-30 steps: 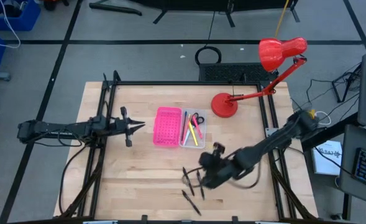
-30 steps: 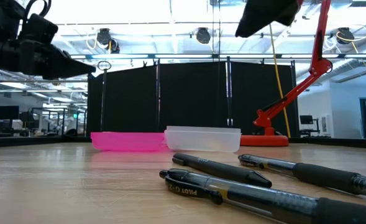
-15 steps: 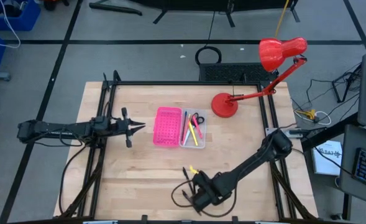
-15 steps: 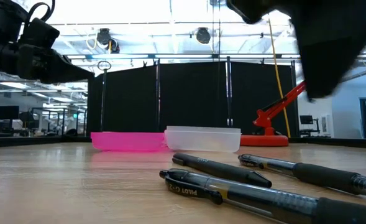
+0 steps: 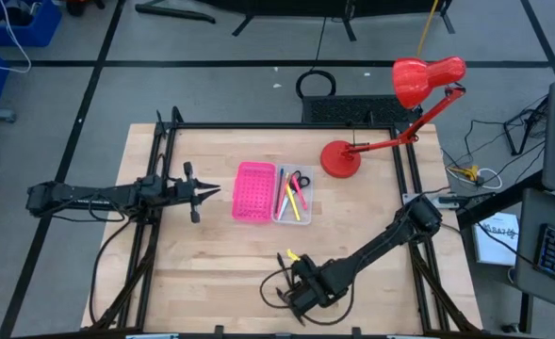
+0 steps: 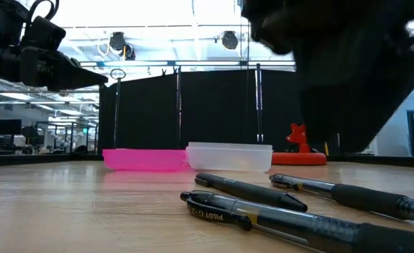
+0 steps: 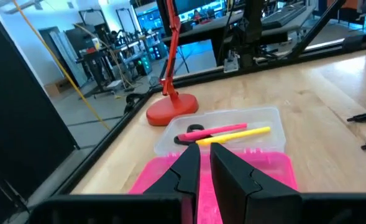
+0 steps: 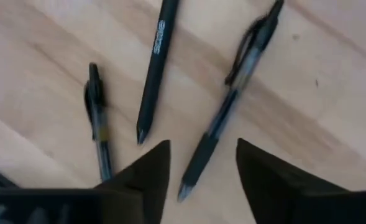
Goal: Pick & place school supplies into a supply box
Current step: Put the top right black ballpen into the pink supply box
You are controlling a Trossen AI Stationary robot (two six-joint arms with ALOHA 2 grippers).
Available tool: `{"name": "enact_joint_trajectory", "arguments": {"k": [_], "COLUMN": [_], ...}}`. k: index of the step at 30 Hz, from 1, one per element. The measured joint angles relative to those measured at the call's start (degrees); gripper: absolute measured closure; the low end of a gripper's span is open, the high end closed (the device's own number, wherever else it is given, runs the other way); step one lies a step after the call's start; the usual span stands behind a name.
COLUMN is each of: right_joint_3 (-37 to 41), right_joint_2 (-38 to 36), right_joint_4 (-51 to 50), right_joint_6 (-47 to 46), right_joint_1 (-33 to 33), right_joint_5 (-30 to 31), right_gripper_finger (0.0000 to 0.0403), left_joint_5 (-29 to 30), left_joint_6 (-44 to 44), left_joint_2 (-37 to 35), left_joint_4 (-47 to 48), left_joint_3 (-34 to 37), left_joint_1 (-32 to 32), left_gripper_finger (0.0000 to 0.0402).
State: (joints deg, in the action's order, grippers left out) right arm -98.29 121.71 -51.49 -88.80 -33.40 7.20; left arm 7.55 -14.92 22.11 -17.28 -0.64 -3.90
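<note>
Even, bright overhead light falls on the wooden table [image 5: 211, 273] in the high view, with only faint soft shadows. In the low view, ceiling lamps [image 6: 228, 39] glare white behind a dark screen [image 6: 192, 105], the nearest pen [image 6: 277, 218] is softly out of focus, and the right arm [image 6: 347, 63] is a blurred black silhouette. The right wrist view is smeared with motion blur; the left wrist view is sharper.

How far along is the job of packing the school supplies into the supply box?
Done: scissors and pink and yellow pens lie in the supply box. In hand: nothing; the right gripper, fingers open, hovers over a black pen. Left: the black pens on the table. The left gripper waits beside the pink tray.
</note>
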Motion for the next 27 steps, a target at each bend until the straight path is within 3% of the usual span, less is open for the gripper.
{"name": "enact_joint_trajectory", "arguments": {"k": [4, 9, 21, 27], "right_joint_3": [3.4, 8.6, 18.0, 18.8], "right_joint_2": [-0.1, -0.3, -0.5, -0.6], "right_joint_4": [4.2, 8.6, 5.6, 2.3], "right_joint_6": [1.0, 2.9, 5.9, 10.8], "right_joint_1": [0.4, 0.9, 2.7, 2.6], "right_joint_5": [-1.3, -1.9, -4.5, -4.0], "right_gripper_finger": [0.0202, 0.0198, 0.0243, 0.0270], "left_joint_5": [0.0, 0.0, 0.0, 0.0], "left_joint_6": [-0.9, -1.3, 0.7, 2.6], "left_joint_2": [0.0, 0.0, 0.0, 0.0], "left_joint_4": [-0.1, -0.1, 0.1, 1.5], "left_joint_3": [0.0, 0.0, 0.0, 0.0], "left_joint_1": [0.0, 0.0, 0.0, 0.0], "left_gripper_finger": [0.0355, 0.0355, 0.0355, 0.0355]}}
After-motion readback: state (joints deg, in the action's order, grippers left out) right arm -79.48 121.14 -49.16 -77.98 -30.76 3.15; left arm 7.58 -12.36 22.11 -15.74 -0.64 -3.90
